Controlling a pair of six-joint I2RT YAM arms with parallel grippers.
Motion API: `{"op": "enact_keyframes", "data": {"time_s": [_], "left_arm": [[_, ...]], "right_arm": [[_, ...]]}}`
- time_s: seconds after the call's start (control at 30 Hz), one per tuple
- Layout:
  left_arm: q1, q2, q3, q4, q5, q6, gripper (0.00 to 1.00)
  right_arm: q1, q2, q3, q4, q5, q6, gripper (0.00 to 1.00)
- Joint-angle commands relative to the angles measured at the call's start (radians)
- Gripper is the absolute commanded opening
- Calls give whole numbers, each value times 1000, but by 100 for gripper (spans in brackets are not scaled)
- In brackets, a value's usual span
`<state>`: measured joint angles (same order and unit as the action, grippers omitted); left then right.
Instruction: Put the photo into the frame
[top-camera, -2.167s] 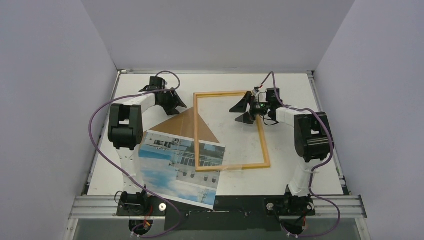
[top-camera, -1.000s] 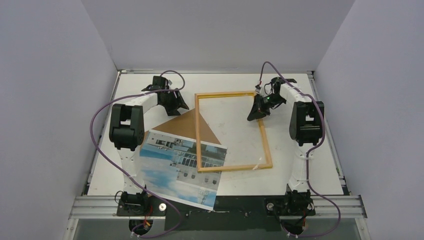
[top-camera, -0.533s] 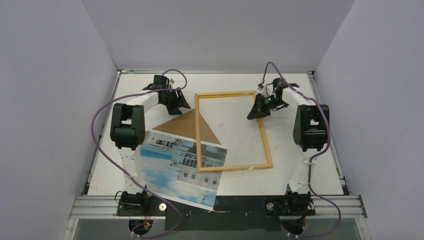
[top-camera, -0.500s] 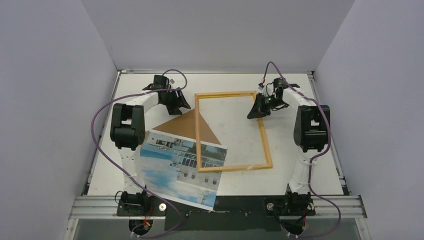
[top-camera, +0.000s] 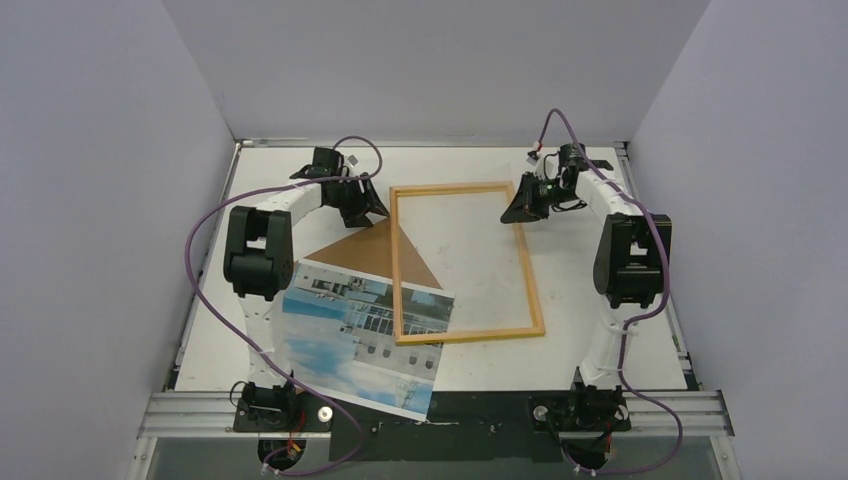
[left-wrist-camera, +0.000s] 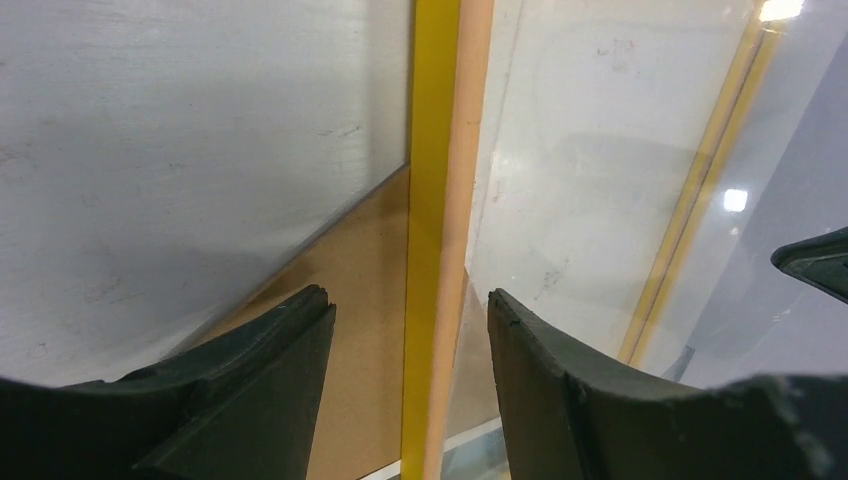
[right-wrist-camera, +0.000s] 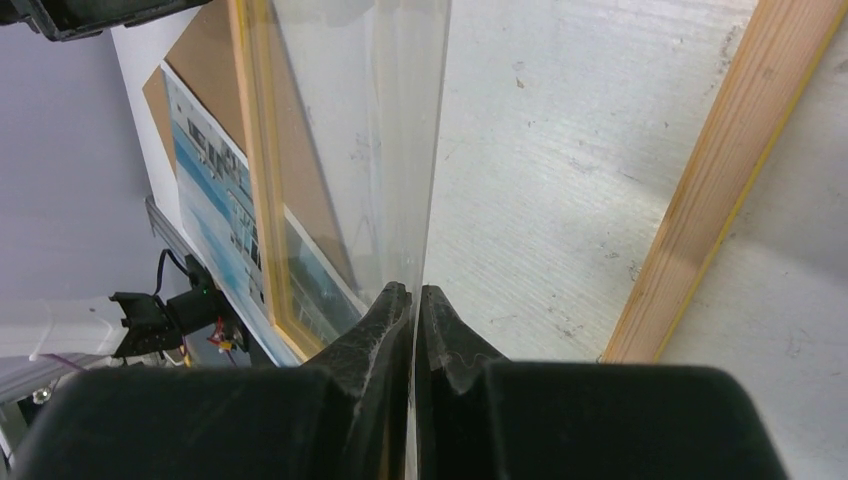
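Observation:
The frame (top-camera: 533, 290) lies wood side up at mid-table; its yellow edge (left-wrist-camera: 433, 200) shows in the left wrist view. My left gripper (top-camera: 368, 208) (left-wrist-camera: 408, 297) is open, its fingers straddling the frame's left rail near the far corner without touching it. The photo (top-camera: 350, 345) lies flat at the near left, its right part under the frame's near-left corner. My right gripper (top-camera: 512, 210) (right-wrist-camera: 413, 290) is shut on the edge of a clear sheet (right-wrist-camera: 400, 150) by the frame's far-right corner. The sheet tilts up over the frame's opening.
A brown backing board (top-camera: 370, 250) lies under the frame's left rail and the photo's far edge. The frame's right rail (right-wrist-camera: 720, 190) runs just right of my right fingers. Side walls enclose the table, and a metal rail (top-camera: 450, 410) lines the near edge.
My right gripper has moved toward the far right with the clear sheet, drawing it up the frame. The left gripper has edged right to the frame's far-left corner.

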<state>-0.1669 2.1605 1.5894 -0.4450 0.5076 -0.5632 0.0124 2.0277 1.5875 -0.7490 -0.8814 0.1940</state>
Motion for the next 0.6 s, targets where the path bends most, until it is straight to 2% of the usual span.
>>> {"op": "enact_keyframes", "data": {"time_s": [0.0, 0.13, 0.47, 0.57], "left_arm": [[-9, 21, 66, -3, 29, 24, 56], [-19, 39, 95, -31, 33, 39, 56], [-43, 74, 145, -71, 22, 52, 55], [-45, 82, 156, -83, 11, 52, 52]], "right_arm": [[-5, 38, 99, -130, -32, -121, 0], [-5, 65, 151, -179, -31, -152, 0], [-1, 101, 192, -173, -61, -156, 0], [2, 68, 165, -131, -81, -144, 0]]}}
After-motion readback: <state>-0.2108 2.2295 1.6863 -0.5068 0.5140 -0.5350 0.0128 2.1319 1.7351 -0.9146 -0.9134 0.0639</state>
